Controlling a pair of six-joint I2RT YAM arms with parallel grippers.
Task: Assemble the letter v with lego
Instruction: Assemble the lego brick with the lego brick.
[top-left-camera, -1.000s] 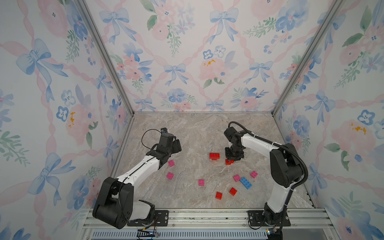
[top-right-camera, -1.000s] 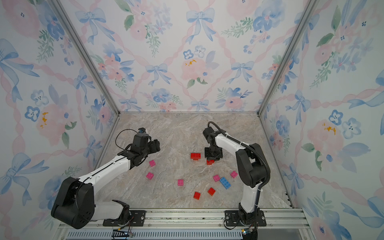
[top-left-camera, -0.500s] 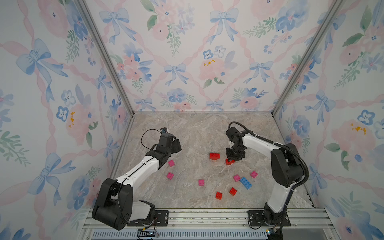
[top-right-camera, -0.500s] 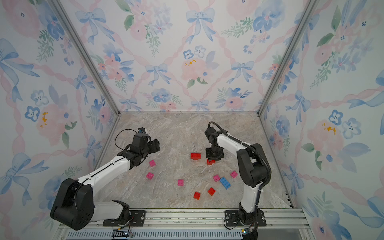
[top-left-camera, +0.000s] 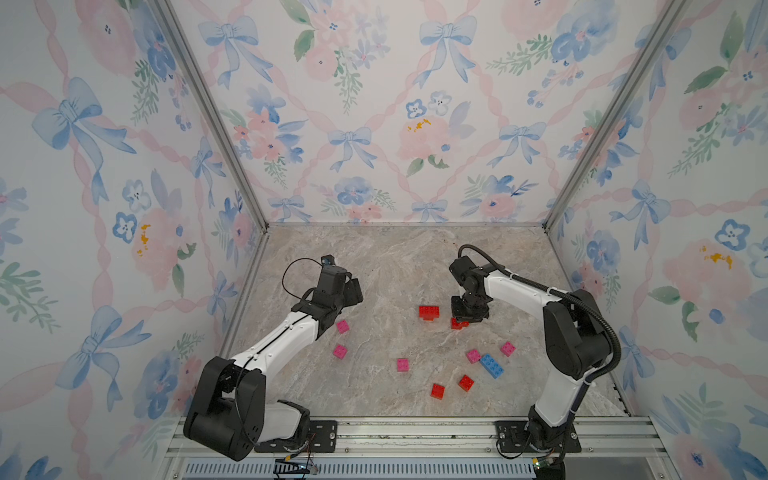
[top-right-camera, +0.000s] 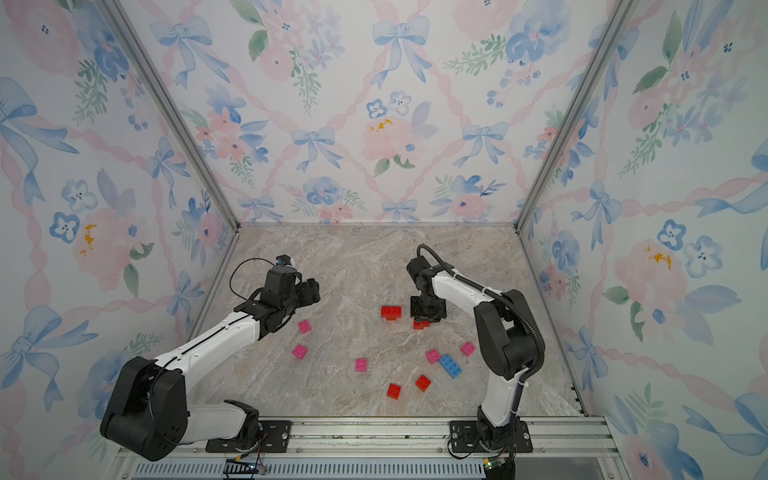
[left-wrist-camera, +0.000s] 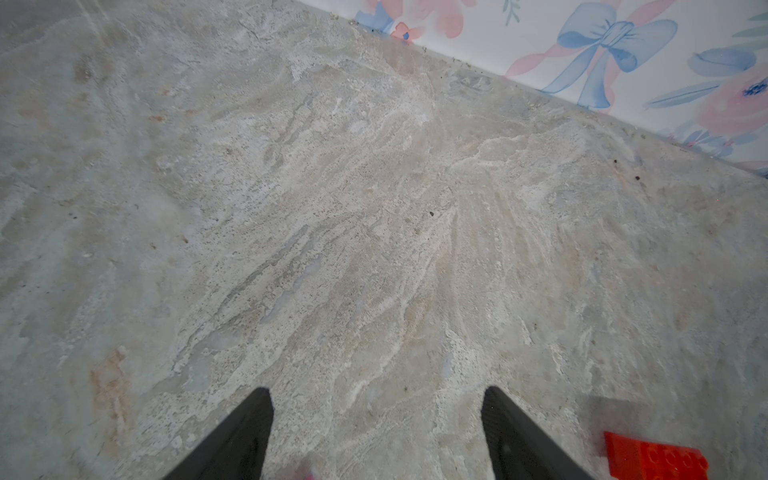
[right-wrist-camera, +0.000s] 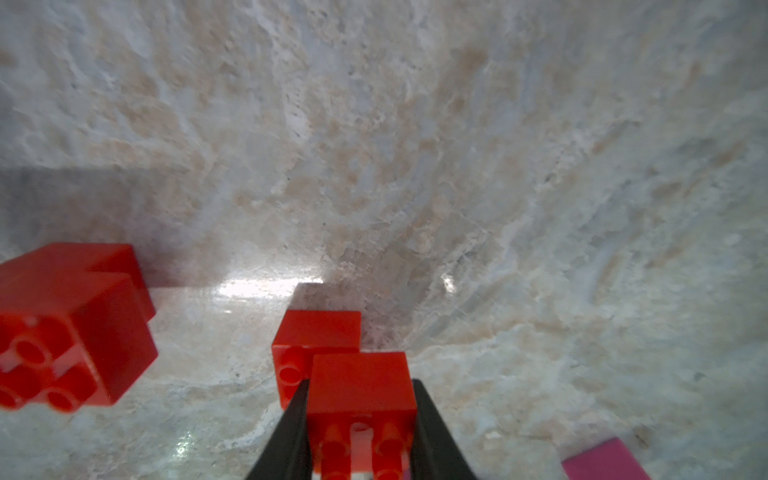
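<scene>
Two red square bricks lie just beside the long red brick (top-left-camera: 428, 311). The held red brick (right-wrist-camera: 360, 399) is clamped in the right claw (right-wrist-camera: 360, 384) and set partly over the lower red brick (right-wrist-camera: 316, 336). The left claw (left-wrist-camera: 377, 390) has its fingers apart, empty, over the bare marble surface (top-left-camera: 374, 270), well apart from the long red brick. Pink square bricks (top-left-camera: 402, 364), a blue long brick (top-left-camera: 491, 366) and loose red squares (top-left-camera: 437, 390) lie scattered nearer the arm bases than the long red brick.
</scene>
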